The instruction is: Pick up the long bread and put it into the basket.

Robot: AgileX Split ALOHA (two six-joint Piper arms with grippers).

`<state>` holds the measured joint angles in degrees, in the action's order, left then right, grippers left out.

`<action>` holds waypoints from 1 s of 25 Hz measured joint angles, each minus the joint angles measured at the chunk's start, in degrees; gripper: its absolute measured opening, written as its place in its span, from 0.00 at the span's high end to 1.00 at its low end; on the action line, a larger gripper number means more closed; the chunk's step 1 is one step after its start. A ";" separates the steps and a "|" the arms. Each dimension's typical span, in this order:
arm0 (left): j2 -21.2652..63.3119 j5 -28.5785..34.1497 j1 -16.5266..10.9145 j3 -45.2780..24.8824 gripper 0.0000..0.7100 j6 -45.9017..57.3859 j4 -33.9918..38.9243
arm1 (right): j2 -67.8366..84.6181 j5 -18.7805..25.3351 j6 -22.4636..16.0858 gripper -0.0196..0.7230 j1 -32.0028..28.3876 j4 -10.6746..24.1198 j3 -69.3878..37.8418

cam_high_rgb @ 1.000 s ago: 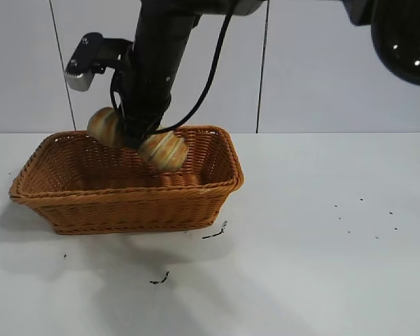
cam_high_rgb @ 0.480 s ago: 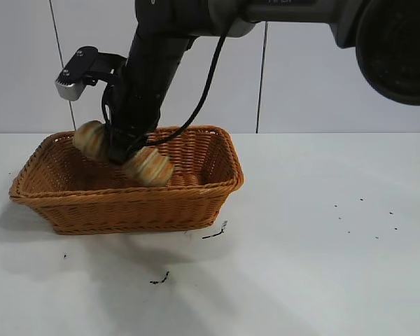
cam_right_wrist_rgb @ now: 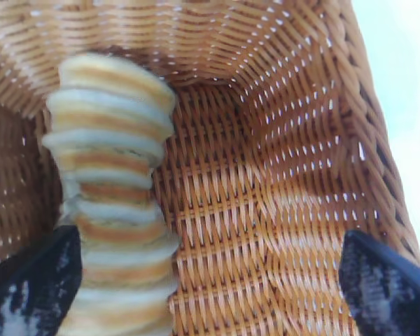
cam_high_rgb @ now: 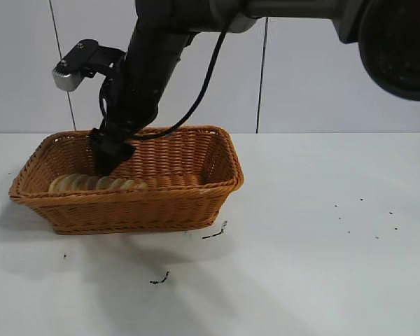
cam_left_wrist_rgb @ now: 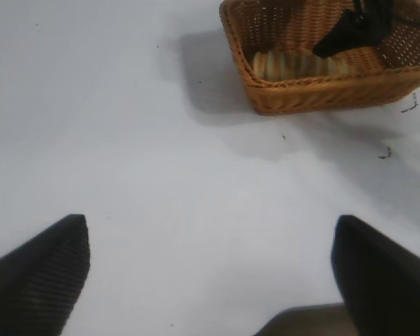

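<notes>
The long bread (cam_high_rgb: pixel 98 183), tan with orange-brown stripes, lies flat on the floor of the orange-brown wicker basket (cam_high_rgb: pixel 126 210), along its front-left side. My right gripper (cam_high_rgb: pixel 109 159) hangs inside the basket just above the loaf, open and holding nothing. The right wrist view shows the long bread (cam_right_wrist_rgb: pixel 112 175) on the woven floor of the basket (cam_right_wrist_rgb: pixel 266 175), beside one finger of the open right gripper (cam_right_wrist_rgb: pixel 210 280). My left gripper (cam_left_wrist_rgb: pixel 210 273) stands open over bare table, far from the basket (cam_left_wrist_rgb: pixel 315 94) and the long bread (cam_left_wrist_rgb: pixel 297 64).
Small dark specks (cam_high_rgb: pixel 213 233) lie on the white table (cam_high_rgb: pixel 322 266) in front of the basket, with more specks (cam_high_rgb: pixel 159 280) off to the right. A pale panelled wall stands behind.
The right gripper carried the bread down and left over the basket, then opened. The bread dropped out and now lies on the basket floor.
</notes>
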<state>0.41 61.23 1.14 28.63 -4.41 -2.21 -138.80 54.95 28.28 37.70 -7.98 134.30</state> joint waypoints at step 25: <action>0.00 0.00 0.00 0.00 0.03 0.00 0.00 | 3.65 10.34 -23.57 0.05 -26.56 5.20 0.05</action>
<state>0.41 61.23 1.14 28.63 -4.41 -2.21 -135.16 65.29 4.71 11.15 -2.78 134.35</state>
